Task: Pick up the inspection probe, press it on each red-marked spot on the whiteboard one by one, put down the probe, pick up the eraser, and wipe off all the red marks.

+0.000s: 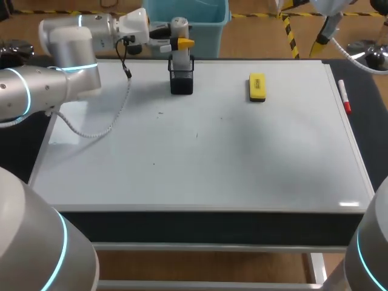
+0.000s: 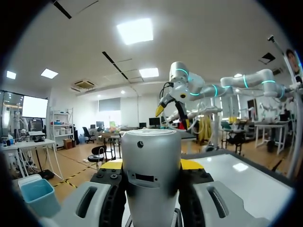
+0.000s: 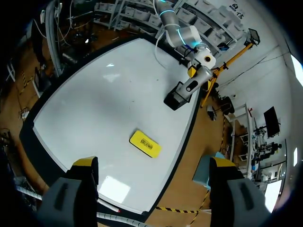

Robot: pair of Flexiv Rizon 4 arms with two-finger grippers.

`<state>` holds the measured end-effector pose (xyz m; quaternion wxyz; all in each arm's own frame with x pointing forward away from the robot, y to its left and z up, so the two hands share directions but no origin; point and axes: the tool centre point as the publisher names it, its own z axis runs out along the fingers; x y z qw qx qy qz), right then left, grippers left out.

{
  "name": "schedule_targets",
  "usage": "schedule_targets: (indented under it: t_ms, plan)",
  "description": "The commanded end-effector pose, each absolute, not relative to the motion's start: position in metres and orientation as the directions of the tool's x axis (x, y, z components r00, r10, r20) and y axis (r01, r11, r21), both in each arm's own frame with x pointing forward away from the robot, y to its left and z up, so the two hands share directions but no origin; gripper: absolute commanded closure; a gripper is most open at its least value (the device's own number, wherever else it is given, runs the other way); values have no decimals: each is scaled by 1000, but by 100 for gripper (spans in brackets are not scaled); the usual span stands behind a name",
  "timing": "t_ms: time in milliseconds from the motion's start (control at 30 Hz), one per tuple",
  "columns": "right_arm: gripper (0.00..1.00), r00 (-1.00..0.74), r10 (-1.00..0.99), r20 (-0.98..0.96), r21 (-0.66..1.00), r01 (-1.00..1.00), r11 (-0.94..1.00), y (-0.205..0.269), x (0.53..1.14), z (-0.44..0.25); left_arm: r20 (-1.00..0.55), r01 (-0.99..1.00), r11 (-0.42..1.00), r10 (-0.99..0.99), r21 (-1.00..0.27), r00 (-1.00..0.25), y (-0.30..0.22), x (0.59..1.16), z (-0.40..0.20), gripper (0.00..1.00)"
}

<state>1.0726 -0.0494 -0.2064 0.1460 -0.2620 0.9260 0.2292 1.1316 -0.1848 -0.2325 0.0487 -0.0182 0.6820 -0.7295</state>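
The inspection probe (image 1: 180, 27), a grey cylinder, stands upright with its lower end inside a black holder (image 1: 182, 82) at the whiteboard's far edge. My left gripper (image 1: 182, 43) is shut on the probe. In the left wrist view the probe (image 2: 151, 151) fills the gap between the fingers of the left gripper (image 2: 151, 166). The yellow eraser (image 1: 257, 86) lies flat to the right of the holder. I see no red marks on the whiteboard (image 1: 200, 151). My right gripper (image 3: 154, 165) hangs open and empty high up beyond the whiteboard's far right corner.
A red-capped marker (image 1: 344, 96) lies along the board's right edge. A white cable (image 1: 115, 112) from the left arm droops over the board's far left part. My right arm's gripper (image 1: 321, 36) is beyond the far right corner.
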Motion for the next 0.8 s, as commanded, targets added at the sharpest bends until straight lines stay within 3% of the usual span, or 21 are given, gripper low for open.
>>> schedule_targets:
  t_ms: [33, 800]
  plan:
    - [0, -820, -422, -388, 345, -553, 758, -50, 1073, -206, -36, 43, -78, -78, -996, -996, -187, 1138, -248, 100]
    - [0, -820, -422, -388, 345, -553, 758, -50, 1073, -206, 9, -6, -46, -66, -999, -998, -193, 1148, -284, 100]
